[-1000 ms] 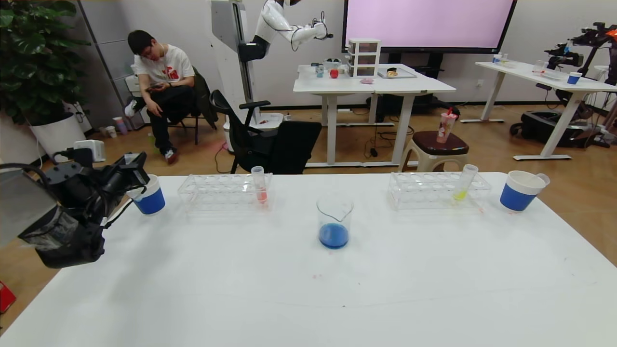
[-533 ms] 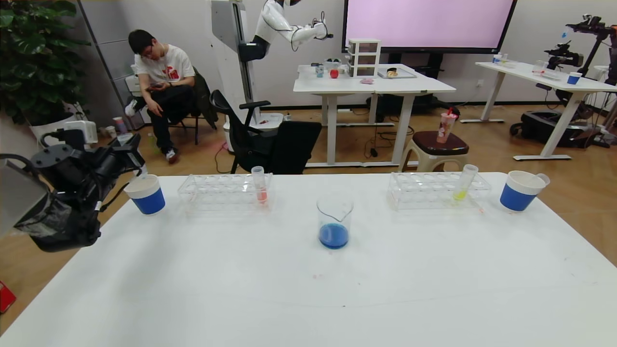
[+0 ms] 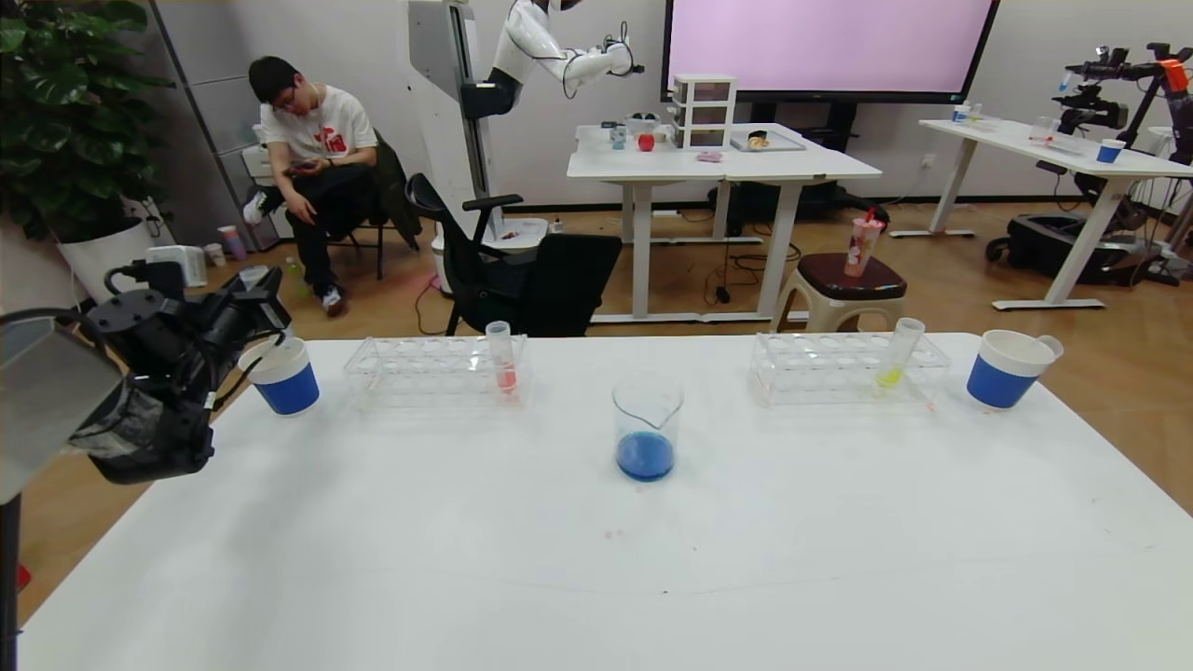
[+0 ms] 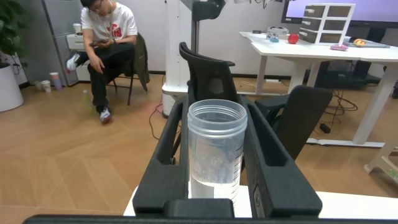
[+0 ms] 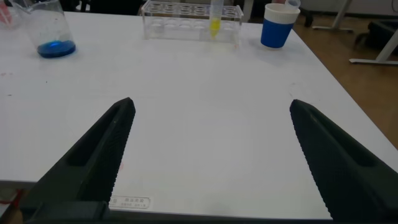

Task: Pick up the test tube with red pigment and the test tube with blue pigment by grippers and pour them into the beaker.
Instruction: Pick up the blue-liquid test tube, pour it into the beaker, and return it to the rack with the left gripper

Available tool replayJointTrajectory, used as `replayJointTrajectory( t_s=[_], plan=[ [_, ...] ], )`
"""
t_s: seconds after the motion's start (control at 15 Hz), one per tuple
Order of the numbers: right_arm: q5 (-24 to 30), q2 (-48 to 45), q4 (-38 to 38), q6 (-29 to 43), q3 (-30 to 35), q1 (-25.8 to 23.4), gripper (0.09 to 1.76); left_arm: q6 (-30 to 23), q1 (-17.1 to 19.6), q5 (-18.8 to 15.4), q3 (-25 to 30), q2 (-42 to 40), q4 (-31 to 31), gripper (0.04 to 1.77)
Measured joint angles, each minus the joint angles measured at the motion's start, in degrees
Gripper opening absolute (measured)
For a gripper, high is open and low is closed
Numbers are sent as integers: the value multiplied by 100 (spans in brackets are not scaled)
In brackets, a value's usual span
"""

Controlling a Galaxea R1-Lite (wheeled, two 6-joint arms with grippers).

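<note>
Now, line by line:

Left gripper: [image 3: 266,312] at the left edge of the head frame, above the counter's far-left corner, just over the left paper cup [image 3: 279,375]; its jaws are clamped on a clear tube.
Held tube: the test tube with blue pigment [image 4: 216,152] stands upright between the black fingers [image 4: 171,155] in the left wrist frame; it looks emptied, with only a pale wet film inside.
Right gripper: [image 5: 211,155] seen only in its own wrist frame, jaws spread wide with nothing between them, hanging over bare counter [image 5: 205,93] on the near right side.
Beaker: the beaker [image 3: 647,427] sits at the centre of the head frame, upright, spout toward the front, a shallow pool of blue liquid in its base.
Red tube: the test tube with red pigment [image 3: 502,358] stands upright in the left rack [image 3: 410,371], upper centre-left of the frame, red-orange liquid in its tip.
Yellow tube: [image 3: 898,354] leans slightly in the right rack [image 3: 820,368], upper right of centre.
Right cup: a second paper cup [image 3: 1005,369] stands just beyond the right rack, at the upper right.
</note>
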Motion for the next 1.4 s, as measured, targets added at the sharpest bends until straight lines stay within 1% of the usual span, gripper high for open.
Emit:
replayJointTrajectory(
  t_s=[0.4, 0.73, 1.4],
  plan=[
    [0, 0, 2, 2, 0, 2, 174, 76, 122, 2, 351, 265, -284, 53],
    [0, 0, 0, 2, 0, 2, 174, 74, 133, -13, 557, 232, -279, 52],
    [-2, 0, 2, 2, 0, 0, 174, 157, 155, -5, 629, 72, -290, 52]
  ],
)
